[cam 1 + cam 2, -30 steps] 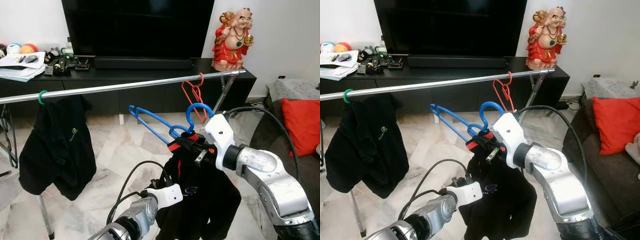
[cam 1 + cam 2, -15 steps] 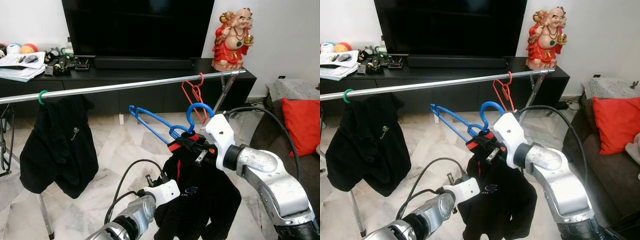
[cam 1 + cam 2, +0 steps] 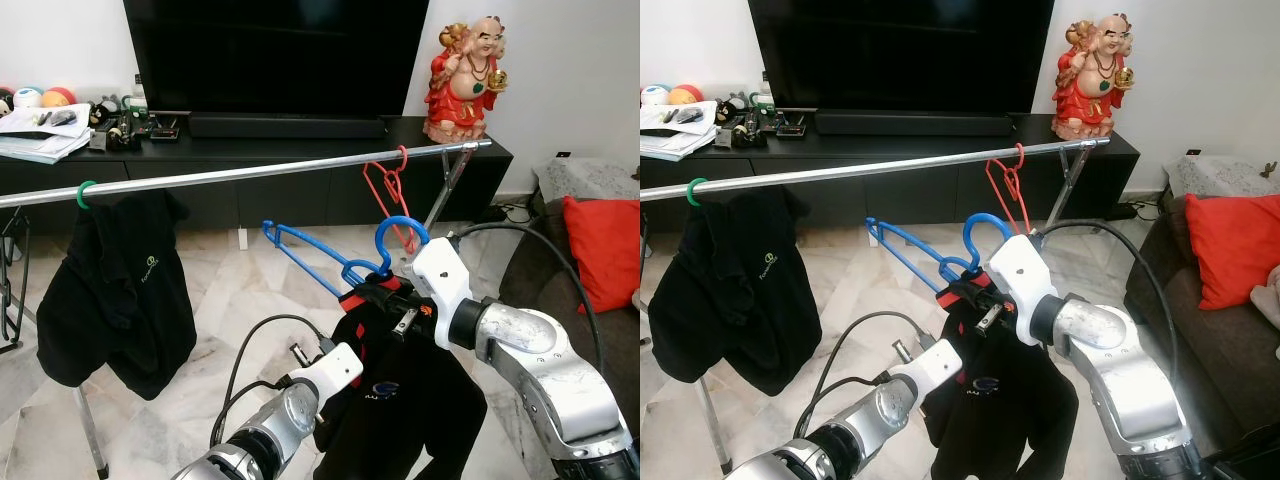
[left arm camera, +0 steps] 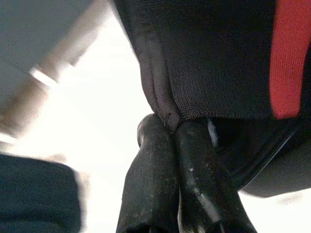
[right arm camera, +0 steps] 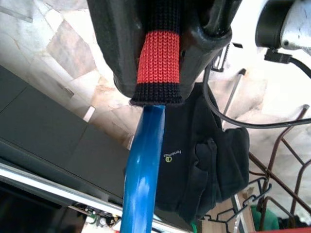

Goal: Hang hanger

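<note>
A blue hanger carries a black shirt with a red-striped collar. My right gripper is shut on the hanger's neck, just under its hook, and holds it in front of and below the silver rail. Lower down, my left gripper is shut on a fold of the shirt's black cloth at its left edge. On the rail hang a bare red hanger and a green hanger with another black shirt.
Behind the rail stand a black TV console, a TV and a red statue. A sofa with a red cushion is at the right. The rack's leg stands at the lower left on the marble floor.
My right gripper has lowered the blue hanger and shirt slightly. The left arm has risen toward the shirt's edge. The black shirt on the green hanger has swayed a little.
</note>
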{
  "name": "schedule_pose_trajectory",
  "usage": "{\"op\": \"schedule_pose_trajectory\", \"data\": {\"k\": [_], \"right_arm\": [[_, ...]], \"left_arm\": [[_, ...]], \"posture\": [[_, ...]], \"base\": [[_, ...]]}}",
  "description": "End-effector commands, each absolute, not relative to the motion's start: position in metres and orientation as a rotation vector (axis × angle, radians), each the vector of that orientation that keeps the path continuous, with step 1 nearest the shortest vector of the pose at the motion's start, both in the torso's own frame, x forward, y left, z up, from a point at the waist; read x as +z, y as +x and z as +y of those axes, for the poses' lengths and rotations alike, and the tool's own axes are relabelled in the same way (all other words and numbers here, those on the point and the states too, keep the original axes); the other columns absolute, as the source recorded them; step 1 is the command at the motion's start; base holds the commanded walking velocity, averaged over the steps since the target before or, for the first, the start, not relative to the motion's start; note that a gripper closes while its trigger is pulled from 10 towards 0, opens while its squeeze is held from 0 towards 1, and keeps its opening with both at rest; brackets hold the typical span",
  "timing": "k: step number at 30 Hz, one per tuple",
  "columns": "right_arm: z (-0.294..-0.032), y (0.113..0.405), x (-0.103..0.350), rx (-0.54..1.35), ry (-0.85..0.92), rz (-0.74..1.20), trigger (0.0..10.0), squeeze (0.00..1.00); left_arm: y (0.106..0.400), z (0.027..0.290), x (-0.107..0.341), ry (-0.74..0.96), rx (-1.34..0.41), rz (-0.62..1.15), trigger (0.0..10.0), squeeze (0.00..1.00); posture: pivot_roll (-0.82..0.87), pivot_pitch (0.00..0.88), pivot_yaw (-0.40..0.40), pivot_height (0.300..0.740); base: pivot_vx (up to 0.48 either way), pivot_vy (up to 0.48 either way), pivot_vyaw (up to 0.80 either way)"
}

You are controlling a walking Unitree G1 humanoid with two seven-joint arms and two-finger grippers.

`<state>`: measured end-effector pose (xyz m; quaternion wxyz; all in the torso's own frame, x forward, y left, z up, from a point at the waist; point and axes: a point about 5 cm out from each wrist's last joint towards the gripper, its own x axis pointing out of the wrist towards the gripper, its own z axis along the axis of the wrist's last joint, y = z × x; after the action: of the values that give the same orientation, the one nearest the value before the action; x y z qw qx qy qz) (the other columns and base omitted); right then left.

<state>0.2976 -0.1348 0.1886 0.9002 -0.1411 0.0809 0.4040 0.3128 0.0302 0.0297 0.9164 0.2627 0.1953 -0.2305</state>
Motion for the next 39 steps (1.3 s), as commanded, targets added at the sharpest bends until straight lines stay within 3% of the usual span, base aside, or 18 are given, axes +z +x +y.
{"op": "schedule_pose_trajectory", "data": {"k": [1, 11, 17, 27, 39], "right_arm": [[-0.14, 0.298, 0.186, 0.828, -0.307, 0.169, 0.0, 0.0], [-0.203, 0.295, 0.159, 0.735, -0.342, 0.269, 0.0, 0.0], [-0.238, 0.274, 0.145, 0.831, -0.3, 0.281, 0.0, 0.0], [-0.275, 0.243, 0.131, 0.945, -0.129, 0.287, 0.0, 0.0], [-0.308, 0.215, 0.114, 1.013, -0.184, 0.454, 0.0, 0.0]], "left_arm": [[0.314, 0.027, 0.033, 0.452, -0.469, 0.406, 0.0, 0.0], [0.321, 0.052, 0.032, 0.349, -0.385, 0.451, 0.0, 0.0], [0.325, 0.068, 0.032, 0.314, -0.336, 0.475, 0.0, 0.0], [0.324, 0.074, 0.029, 0.286, -0.321, 0.502, 0.0, 0.0], [0.321, 0.075, 0.025, 0.294, -0.333, 0.522, 0.0, 0.0]], "posture": [[-0.14, 0.0, -0.053, 0.74], [-0.14, 0.0, -0.054, 0.74], [-0.14, 0.0, -0.048, 0.74], [-0.14, 0.0, -0.039, 0.74], [-0.15, 0.0, -0.031, 0.74]], "base": [[0.0, 0.0, 0.0], [0.0, 0.0, 0.0], [0.0, 0.0, 0.0], [0.0, 0.0, 0.0], [0.0, 0.0, 0.0]]}}
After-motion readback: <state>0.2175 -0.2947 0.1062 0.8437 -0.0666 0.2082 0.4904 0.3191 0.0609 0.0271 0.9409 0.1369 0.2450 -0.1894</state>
